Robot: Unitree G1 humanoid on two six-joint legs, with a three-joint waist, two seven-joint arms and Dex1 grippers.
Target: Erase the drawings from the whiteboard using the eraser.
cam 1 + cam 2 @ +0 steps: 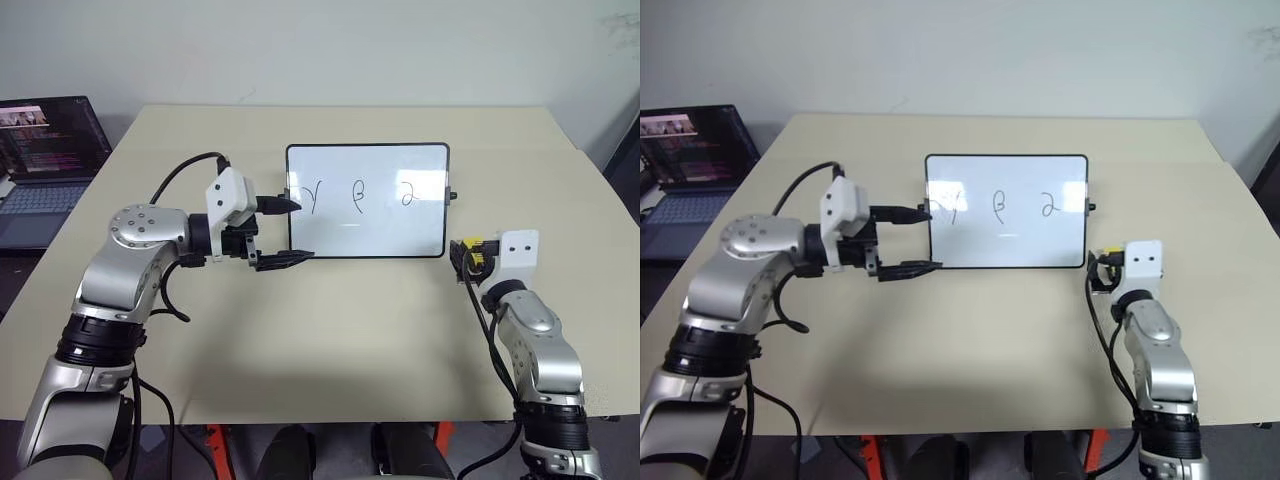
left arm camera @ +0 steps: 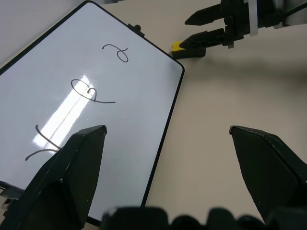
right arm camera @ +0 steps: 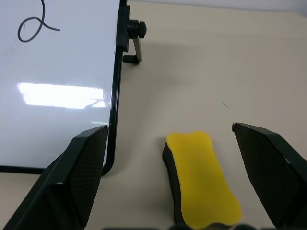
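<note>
The eraser [image 3: 201, 179] lies flat on the table [image 1: 350, 340], yellow face up, just beside the whiteboard [image 1: 367, 200] off its right lower corner, toward the table's right edge. The right gripper [image 3: 168, 177] is level with its fingers wide apart, the eraser between them and not yet clamped. The left gripper [image 1: 285, 232] hangs at the board's left edge, fingers apart, holding nothing; both fingertips overlap the frame in the head view, contact not certain. All three drawings [image 1: 358, 195] are intact, in a row across the upper half of the board.

Risks: the right gripper's inner finger [image 3: 72, 182] sits close to the board's frame, so closing or advancing could nudge the board or its side knob [image 3: 136, 29]. A low, flat eraser may slip from a shallow pinch. The board stands tilted on a small prop; wiping pressure could tip it unless the left gripper steadies it.

Surroundings: a laptop [image 1: 45, 160] stands beyond the table's far left corner, well apart. Nothing else blocks the reach.
</note>
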